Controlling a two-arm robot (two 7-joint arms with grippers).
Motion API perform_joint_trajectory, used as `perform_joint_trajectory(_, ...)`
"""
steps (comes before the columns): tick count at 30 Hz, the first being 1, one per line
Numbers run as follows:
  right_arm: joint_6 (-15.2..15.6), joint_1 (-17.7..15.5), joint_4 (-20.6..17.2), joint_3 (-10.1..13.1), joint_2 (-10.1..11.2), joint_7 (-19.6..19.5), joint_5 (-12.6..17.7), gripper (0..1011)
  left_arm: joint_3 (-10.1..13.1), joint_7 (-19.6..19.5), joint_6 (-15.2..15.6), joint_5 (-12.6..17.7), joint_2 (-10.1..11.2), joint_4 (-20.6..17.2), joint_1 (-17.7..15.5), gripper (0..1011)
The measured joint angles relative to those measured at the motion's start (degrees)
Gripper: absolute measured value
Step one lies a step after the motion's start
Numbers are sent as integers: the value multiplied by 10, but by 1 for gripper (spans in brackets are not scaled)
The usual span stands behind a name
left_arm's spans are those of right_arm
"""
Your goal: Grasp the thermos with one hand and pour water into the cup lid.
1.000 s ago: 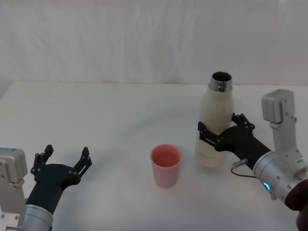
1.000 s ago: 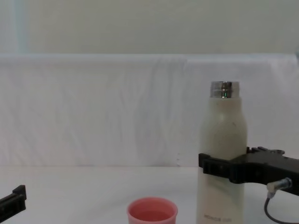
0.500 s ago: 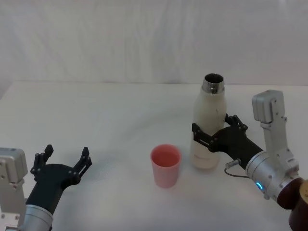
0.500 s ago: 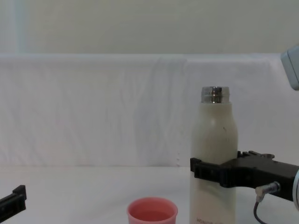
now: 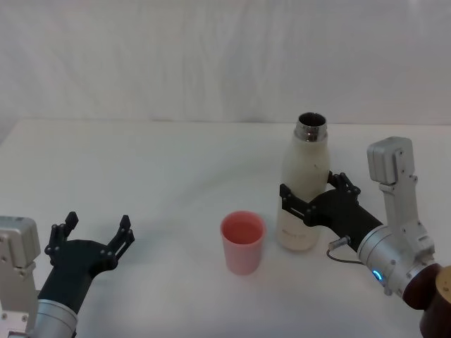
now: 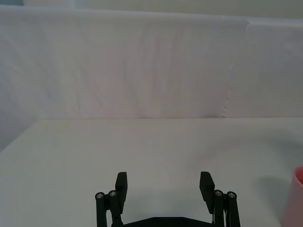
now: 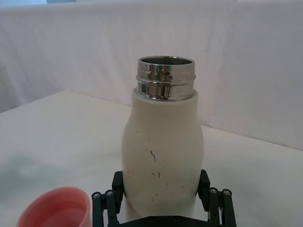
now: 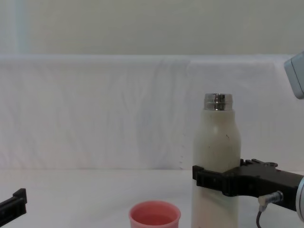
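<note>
Near the counter's (image 5: 141,162) front left corner, the left claw (image 5: 90,236) is idling just above the surface, its fingers spread wide apart and gripping nothing; parked out there, it is leaving the middle free for the other arm to work alone.

Toward the middle of the counter, nearer the front edge than the back, the cup lid (image 5: 243,242) is standing upright with its open mouth facing up, so it is ready to catch a stream from above. Its pink inside looks glossy, but whether any water is sitting in it cannot be told.

Just to its right, the thermos (image 5: 303,186) is being held upright, its uncapped steel neck pointing up. The right claw (image 5: 310,201) is clamped around the lower half of the cream body, one finger on each side. Holding it below the shoulder is probably meant to keep the neck clear for tipping toward the cup lid. The thermos is sitting close beside the cup lid without touching it, and pouring does not appear to be under way, since the bottle is not leaning.
</note>
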Motion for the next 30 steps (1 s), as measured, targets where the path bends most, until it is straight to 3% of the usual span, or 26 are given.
perform_joint_trajectory(30,-16,2,7,-13,19,-2,-2,955,0,0,0,0,0,0,0,1001)
